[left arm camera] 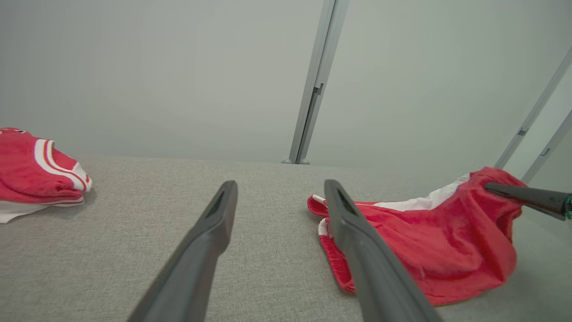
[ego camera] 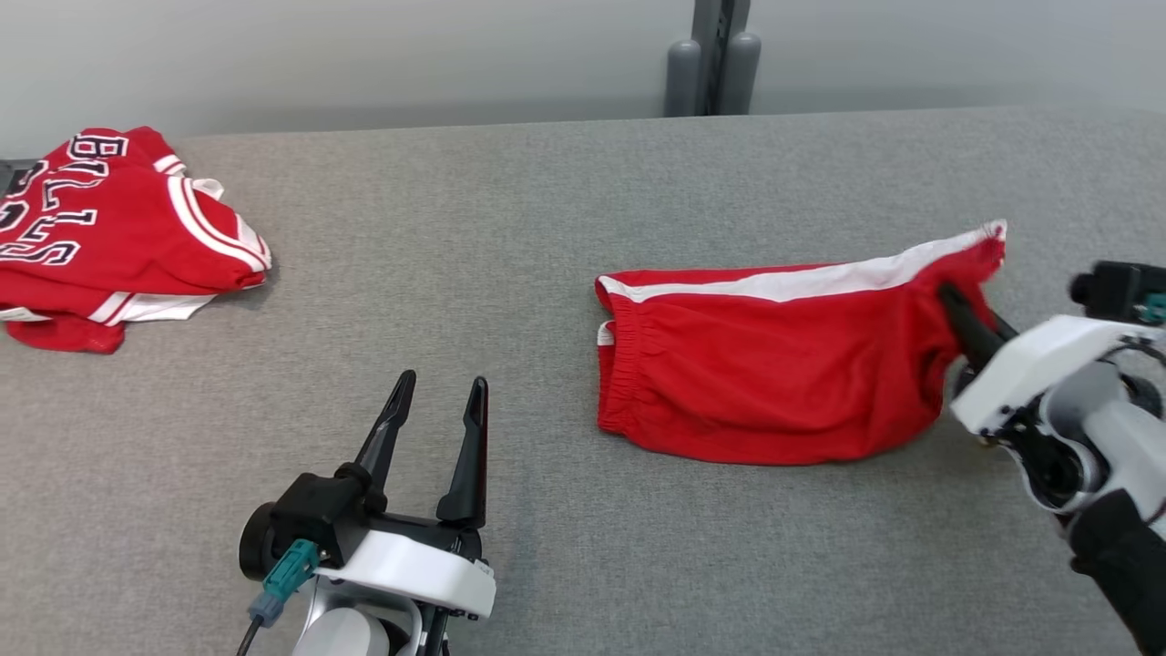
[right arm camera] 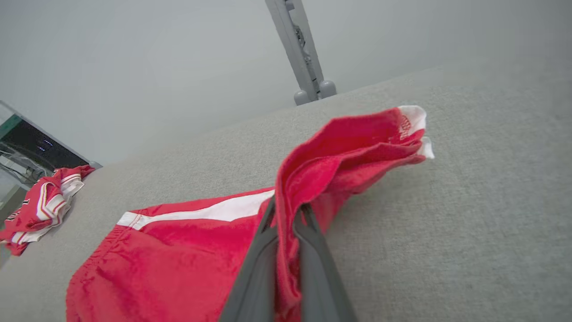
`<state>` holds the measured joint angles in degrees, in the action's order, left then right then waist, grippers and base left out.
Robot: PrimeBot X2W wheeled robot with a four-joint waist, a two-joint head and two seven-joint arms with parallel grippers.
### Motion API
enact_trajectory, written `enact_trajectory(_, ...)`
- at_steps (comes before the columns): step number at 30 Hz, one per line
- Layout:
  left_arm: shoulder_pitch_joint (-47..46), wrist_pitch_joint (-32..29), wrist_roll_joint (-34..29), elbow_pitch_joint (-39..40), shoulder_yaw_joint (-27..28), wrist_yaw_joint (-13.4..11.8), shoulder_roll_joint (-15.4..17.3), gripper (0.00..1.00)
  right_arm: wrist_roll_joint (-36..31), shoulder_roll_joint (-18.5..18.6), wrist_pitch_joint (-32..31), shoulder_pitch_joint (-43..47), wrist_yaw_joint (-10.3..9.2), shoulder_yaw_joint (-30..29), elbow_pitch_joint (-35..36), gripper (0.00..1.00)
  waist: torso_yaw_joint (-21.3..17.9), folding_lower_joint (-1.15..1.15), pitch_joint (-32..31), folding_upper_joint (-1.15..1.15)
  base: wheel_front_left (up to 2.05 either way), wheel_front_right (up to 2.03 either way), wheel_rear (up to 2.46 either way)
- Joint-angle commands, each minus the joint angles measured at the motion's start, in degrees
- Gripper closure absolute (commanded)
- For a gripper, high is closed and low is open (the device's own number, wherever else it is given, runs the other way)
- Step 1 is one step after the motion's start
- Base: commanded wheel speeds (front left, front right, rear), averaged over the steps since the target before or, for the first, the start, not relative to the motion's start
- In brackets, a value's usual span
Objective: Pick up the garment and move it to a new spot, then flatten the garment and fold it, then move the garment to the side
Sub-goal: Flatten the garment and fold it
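Left claw (ego camera: 444, 378) hovered, slim dark fingers spread, over the nubbly grey worktop (ego camera: 547, 228), right claw (right arm camera: 289, 206) pinched the lifted hem of soft red shorts (ego camera: 774, 364) (white stripe, gathered waistband), right of centre, folded jersey (ego camera: 118, 228) far left.

Grey fabric surface (ego camera: 510, 228), upright grey post (ego camera: 710, 55) with two rounded feet at its far edge, pale wall (ego camera: 364, 55) behind the post, folded red jersey (ego camera: 118, 228) with white trim and lettering well left of the post
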<state>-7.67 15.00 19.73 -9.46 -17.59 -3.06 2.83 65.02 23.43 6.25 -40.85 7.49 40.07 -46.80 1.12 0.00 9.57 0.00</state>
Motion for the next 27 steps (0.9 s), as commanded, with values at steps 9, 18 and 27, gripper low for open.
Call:
enact_trajectory(9, 0.6, 0.3, 1.5, 1.0, -0.9, -0.7, 0.2, 0.0, -4.9, -3.5, -3.1, -1.1, 0.01, 3.9, 8.4, 1.0, 3.9, 0.0, -1.3, 0.0, 0.0, 0.0, 0.0)
enact_trajectory(18, 0.4, 0.3, 2.6, 1.8, -1.3, -1.4, 0.2, 0.0, -8.2, -8.1, -6.3, -0.8, 0.01, 4.9, 9.2, 1.0, 5.8, 0.0, -0.8, 0.0, 0.0, 0.0, 0.0)
enact_trajectory(27, -0.2, 0.3, 3.4, 2.3, -1.6, -2.0, 0.2, 0.0, -13.6, -11.3, -11.1, 0.4, 0.01, 7.3, 5.4, 1.0, 7.1, 0.0, -0.4, 0.0, 0.0, 0.0, 0.0)
